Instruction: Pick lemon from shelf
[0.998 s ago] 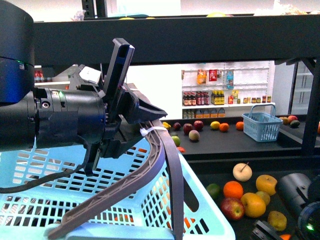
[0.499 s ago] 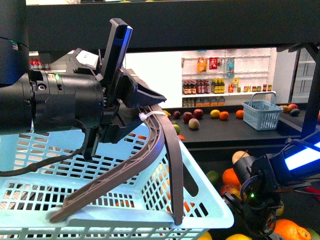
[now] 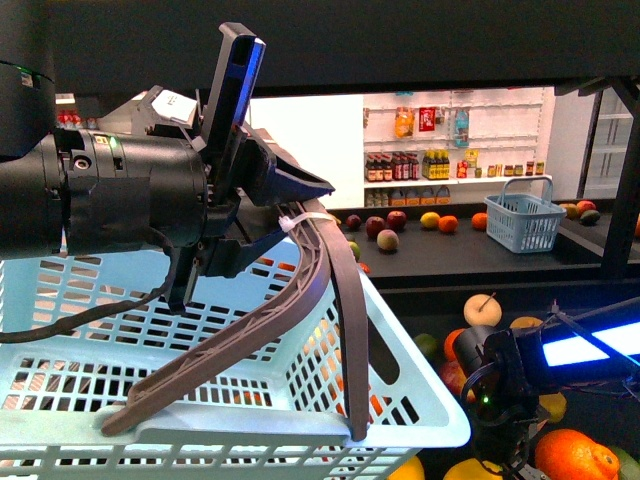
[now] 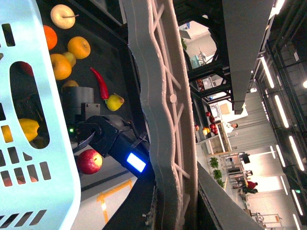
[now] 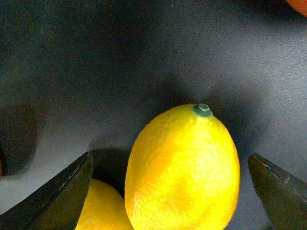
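Note:
The lemon (image 5: 182, 167) lies on the shelf's dark deck (image 5: 96, 72), bright yellow with a small green stem end. It sits between the spread fingers of my open right gripper (image 5: 172, 191), and neither finger touches it. A second yellow fruit (image 5: 103, 208) rests against it on one side. In the front view my right arm (image 3: 500, 385) reaches down over the fruit at the lower right, and its fingers are below the picture's edge. My left gripper (image 3: 290, 225) is shut on the grey basket handle (image 3: 330, 300) of the light blue basket (image 3: 420, 400). The left wrist view shows the same handle (image 4: 163, 96).
Around my right arm lie an orange (image 3: 572, 455) and a cream apple (image 3: 484, 309). A red chilli (image 4: 100, 82) and a red apple (image 4: 89, 161) lie nearby. The shelf's black beam (image 3: 400, 50) runs overhead. Further back stand a small blue basket (image 3: 520, 222) and white racks of bottles (image 3: 440, 165).
My right arm has come in from the lower right and dropped over the fruit. The left gripper and the basket have kept their hold and shifted a little upward.

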Robot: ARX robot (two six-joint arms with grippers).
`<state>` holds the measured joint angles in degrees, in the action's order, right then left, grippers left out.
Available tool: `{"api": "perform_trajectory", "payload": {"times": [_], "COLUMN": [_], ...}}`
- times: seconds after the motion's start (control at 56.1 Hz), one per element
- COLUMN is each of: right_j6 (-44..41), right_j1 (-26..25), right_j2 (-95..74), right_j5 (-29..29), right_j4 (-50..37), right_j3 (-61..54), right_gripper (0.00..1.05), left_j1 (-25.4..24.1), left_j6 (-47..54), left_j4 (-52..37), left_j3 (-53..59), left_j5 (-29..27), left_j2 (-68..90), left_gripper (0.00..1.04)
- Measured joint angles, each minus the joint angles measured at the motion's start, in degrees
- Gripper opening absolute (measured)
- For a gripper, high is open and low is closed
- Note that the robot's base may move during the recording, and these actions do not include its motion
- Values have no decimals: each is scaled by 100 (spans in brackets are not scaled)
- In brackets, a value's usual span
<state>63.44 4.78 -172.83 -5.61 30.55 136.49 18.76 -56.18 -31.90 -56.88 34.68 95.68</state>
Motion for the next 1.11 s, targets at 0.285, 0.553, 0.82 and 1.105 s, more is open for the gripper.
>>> {"api": "perform_trajectory", "payload": {"times": [0.285,0.553,0.82,1.105], "right_j6": [-31,-400,-1915,-2577], "right_j1": [13,-142,-765,-765], "right_j2": [-201,603,3477,6363], "right_j5": [-20,-197,295,1945], "right_j4": [61,-876,-3394,-4465], "right_j3": [227,-1104,-4092,-6712], "right_gripper": [84,60,59,59], "left_j1": [0,0,0,0], "left_j6": [0,-2,0,0], "left_j4": [0,0,0,0], "left_j3": [0,0,0,0], "left_j5": [0,0,0,2], "left_j2": [0,0,0,0], "left_gripper": [13,13,13,13]}}
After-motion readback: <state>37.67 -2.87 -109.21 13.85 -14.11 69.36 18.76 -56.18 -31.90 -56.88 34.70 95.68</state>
